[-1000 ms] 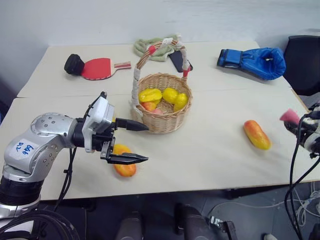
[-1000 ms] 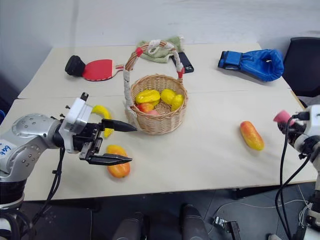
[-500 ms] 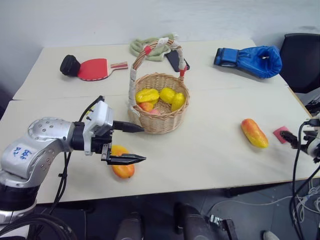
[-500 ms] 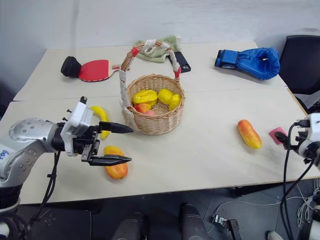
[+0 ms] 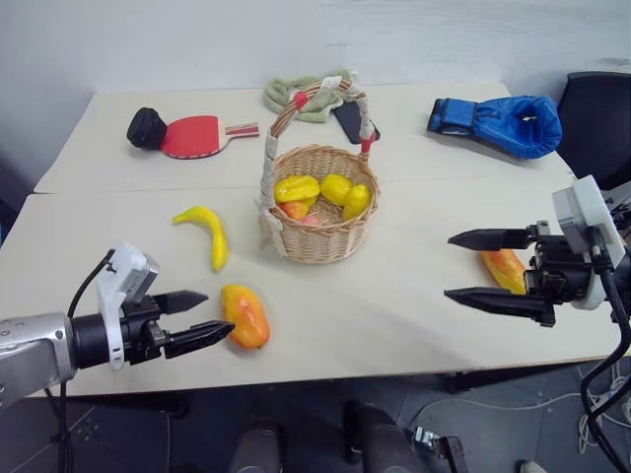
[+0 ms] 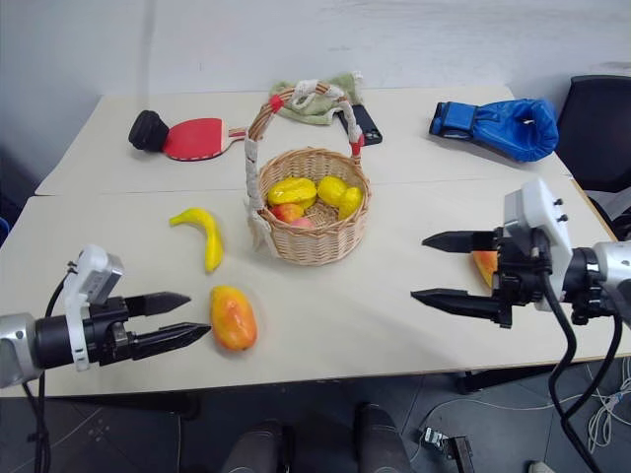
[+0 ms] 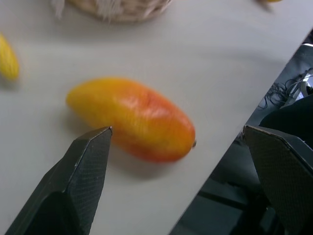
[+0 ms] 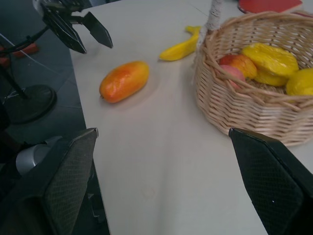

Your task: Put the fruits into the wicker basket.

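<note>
The wicker basket (image 5: pixel 320 212) stands mid-table with several yellow and peach fruits (image 5: pixel 317 193) inside. A yellow banana (image 5: pixel 207 235) lies to its left. An orange mango (image 5: pixel 245 315) rests near the front edge. My left gripper (image 5: pixel 220 310) is open just left of this mango, its fingertips beside it without touching; the wrist view shows the mango (image 7: pixel 132 119) between the spread fingers (image 7: pixel 83 166). My right gripper (image 5: pixel 448 266) hovers open and empty at the right, pointing left toward the basket (image 8: pixel 249 98). It half hides a second mango (image 5: pixel 505 269).
At the back lie a red paddle (image 5: pixel 192 133), a green cloth (image 5: pixel 296 94), a black phone (image 5: pixel 350 118) and a blue boxing glove (image 5: pixel 503 120). A black chair (image 5: pixel 599 118) stands at the far right. The table's front edge (image 5: pixel 345 363) runs close below both grippers.
My right gripper let go of the pink block, opened and swung left over the table. My left gripper dropped back toward the front left, uncovering the banana.
</note>
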